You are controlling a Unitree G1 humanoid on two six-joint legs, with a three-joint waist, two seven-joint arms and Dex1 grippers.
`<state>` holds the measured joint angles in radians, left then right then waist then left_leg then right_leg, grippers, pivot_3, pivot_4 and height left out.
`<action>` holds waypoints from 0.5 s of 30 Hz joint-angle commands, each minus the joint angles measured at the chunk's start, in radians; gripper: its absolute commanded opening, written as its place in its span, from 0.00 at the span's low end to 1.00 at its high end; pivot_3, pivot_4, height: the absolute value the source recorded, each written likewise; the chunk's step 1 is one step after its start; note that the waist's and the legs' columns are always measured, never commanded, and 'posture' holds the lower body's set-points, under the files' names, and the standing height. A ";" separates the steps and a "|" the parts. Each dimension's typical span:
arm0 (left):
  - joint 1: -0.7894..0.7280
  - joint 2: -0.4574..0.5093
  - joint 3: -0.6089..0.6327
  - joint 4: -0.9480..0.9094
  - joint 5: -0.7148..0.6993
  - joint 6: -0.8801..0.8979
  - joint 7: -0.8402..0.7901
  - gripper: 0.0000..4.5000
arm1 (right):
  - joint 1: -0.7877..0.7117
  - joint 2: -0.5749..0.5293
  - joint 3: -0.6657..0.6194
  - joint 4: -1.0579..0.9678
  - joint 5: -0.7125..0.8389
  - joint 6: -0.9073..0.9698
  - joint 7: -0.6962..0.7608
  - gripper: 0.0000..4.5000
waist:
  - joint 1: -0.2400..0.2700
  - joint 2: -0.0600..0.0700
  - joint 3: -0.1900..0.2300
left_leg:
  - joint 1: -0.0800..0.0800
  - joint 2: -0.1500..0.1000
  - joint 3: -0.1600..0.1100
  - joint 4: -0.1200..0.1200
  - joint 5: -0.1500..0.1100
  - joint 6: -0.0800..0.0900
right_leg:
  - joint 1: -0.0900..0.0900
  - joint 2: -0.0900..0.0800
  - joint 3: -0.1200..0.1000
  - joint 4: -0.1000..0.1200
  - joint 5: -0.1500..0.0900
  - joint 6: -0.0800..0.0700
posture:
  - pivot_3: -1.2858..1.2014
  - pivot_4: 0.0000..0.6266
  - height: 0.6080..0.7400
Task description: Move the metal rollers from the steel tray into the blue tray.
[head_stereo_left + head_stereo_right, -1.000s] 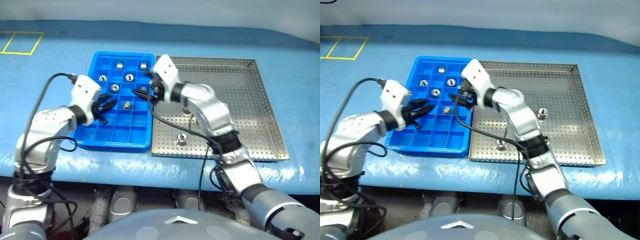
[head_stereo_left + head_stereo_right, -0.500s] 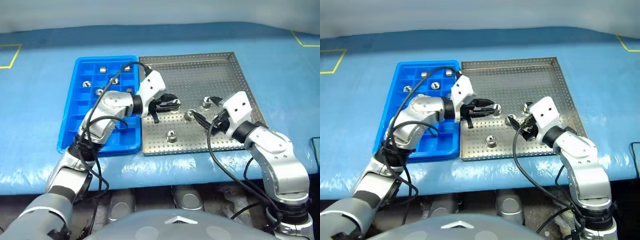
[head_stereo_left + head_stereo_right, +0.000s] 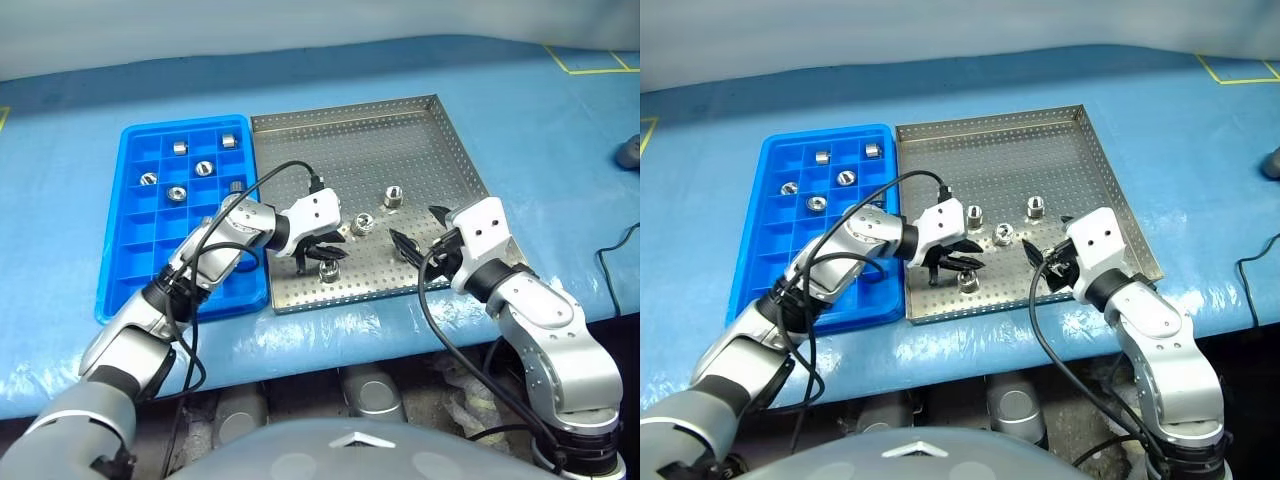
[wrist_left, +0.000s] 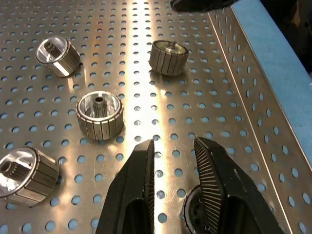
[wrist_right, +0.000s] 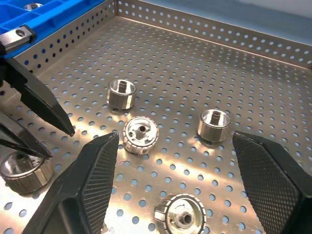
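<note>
Left end effector (image 4: 173, 146) was open w/ nothing in it, hovering just over the front roller (image 3: 967, 281); right end effector (image 5: 175, 137) gaped wide, also empty. In our view the left should first centre on that roller, then pinch across its ribbed sides. We counted 5 metal rollers in the steel tray (image 3: 400, 150), and at least 5 in the blue tray (image 3: 150, 270), partly arm-covered.
</note>
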<state>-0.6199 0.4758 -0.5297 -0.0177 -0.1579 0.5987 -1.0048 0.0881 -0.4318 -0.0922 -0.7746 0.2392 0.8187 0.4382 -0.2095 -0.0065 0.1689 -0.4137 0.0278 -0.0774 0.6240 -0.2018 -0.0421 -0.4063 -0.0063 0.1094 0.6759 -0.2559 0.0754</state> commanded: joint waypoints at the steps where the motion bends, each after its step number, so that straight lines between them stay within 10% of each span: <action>1: 0.009 0.031 0.041 -0.083 -0.011 -0.003 -0.025 0.30 | 0.000 -0.016 -0.011 -0.021 0.017 -0.006 -0.002 0.86 | 0.002 0.000 0.000 | 0.000 0.000 0.000 0.000 0.000 0.000 | 0.000 0.000 0.000 0.000 0.000 0.000 | 0.42 0.24 1.00; 12: 0.024 0.077 0.018 -0.140 0.025 -0.013 -0.069 0.99 | -0.034 -0.021 0.030 0.038 0.030 -0.009 -0.009 0.87 | 0.013 0.000 0.000 | 0.000 0.000 0.000 0.000 0.000 0.000 | 0.000 0.000 0.000 0.000 0.000 0.000 | 0.44 0.24 1.00; 15: 0.019 0.080 -0.010 -0.134 0.040 -0.030 -0.096 0.99 | -0.020 -0.025 0.041 0.031 0.076 -0.023 0.037 0.87 | 0.014 0.000 0.000 | 0.000 0.000 0.000 0.000 0.000 0.000 | 0.000 0.000 0.000 0.000 0.000 0.000 | 0.43 0.24 1.00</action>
<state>-0.5874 0.5532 -0.5347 -0.1347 -0.1266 0.5963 -1.0811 0.0645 -0.4499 -0.0498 -0.7119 0.2793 0.8169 0.4453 -0.1954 -0.0067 0.1691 -0.4142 0.0277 -0.0772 0.6241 -0.2019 -0.0419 -0.4065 -0.0064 0.1096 0.6758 -0.2559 0.0754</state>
